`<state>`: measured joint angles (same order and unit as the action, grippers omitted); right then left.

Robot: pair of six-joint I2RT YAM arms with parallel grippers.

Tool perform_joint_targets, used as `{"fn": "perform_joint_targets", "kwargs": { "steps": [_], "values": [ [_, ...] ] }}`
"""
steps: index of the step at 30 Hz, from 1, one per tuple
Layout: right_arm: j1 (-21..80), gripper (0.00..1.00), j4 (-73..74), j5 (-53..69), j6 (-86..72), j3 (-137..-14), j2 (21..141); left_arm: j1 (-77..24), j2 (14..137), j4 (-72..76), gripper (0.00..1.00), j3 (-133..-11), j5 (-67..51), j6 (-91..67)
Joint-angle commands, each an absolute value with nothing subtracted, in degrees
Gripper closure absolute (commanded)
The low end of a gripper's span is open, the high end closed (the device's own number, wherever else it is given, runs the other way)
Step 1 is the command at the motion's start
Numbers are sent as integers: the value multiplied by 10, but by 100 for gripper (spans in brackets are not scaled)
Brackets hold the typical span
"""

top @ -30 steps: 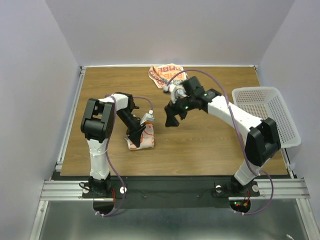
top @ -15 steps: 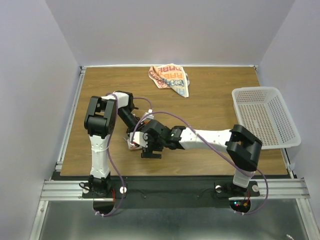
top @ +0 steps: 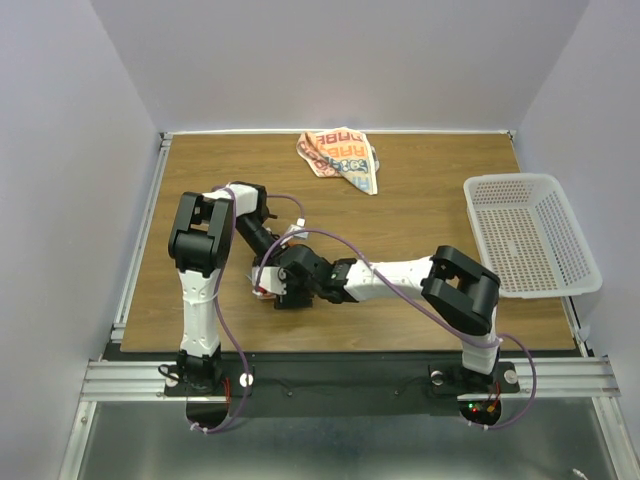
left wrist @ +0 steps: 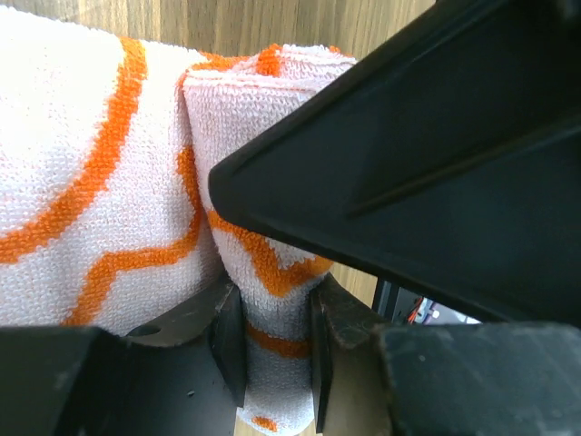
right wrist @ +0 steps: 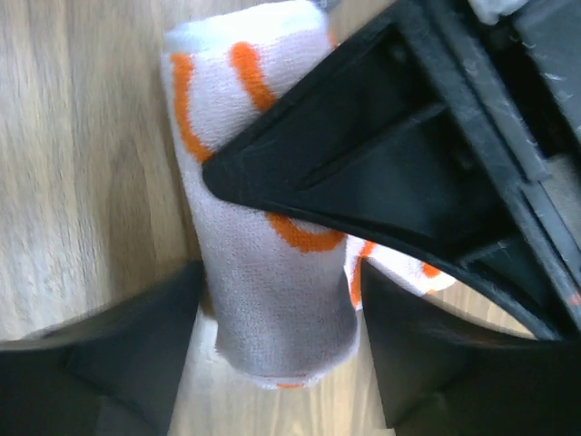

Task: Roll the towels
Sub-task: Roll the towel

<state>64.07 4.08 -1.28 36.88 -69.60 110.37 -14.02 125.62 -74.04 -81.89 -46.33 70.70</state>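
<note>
Wood tabletop (top: pixel 430 180): rolled orange-striped towel (left wrist: pixel 263 118) — left claw (left wrist: pixel 272 318) clenches it, right claw (right wrist: pixel 280 272) straddles, grip unclear.

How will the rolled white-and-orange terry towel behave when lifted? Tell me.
Probably soft and floppy: the left gripper pinches a dent into the rolled white-and-orange terry towel. It may unroll when lifted, since nothing binds it.
</note>
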Motion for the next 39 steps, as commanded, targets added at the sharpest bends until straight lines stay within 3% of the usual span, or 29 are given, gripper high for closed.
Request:
{"fn": "perform_joint_targets", "kwargs": {
  "steps": [1, 4, 5, 7, 16, 22, 31, 32, 33, 39],
  "values": [
    [640, 55, 16, 24, 372, -686, 1115, -132, 1281, -621, 64, -823, -374, 745],
    [638, 73, 33, 54, 362, -669, 1114, -126, 1265, -604, 59, -822, -385, 736],
    [636, 86, 40, 63, 354, -665, 1109, -121, 1247, -599, 57, -824, -389, 733],
    [630, 99, 64, 86, 345, -657, 1106, -114, 1224, -587, 52, -826, -402, 723],
    [577, 99, 170, 162, 300, -667, 1100, -24, 1113, -640, 45, -959, -428, 729],
    [548, 99, 238, 166, 292, -650, 1077, 47, 1071, -621, 43, -954, -438, 729],
    [527, 99, 353, 180, 247, -628, 1032, 76, 876, -334, 28, -741, -472, 588],
    [525, 100, 363, 193, 240, -635, 1032, 76, 838, -324, 20, -710, -478, 588],
    [521, 99, 377, 231, 236, -651, 1039, 76, 818, -319, 2, -694, -497, 623],
    [460, 99, 433, 373, 242, -731, 1112, 56, 633, -300, 1, -542, -454, 709]
  ]
}}
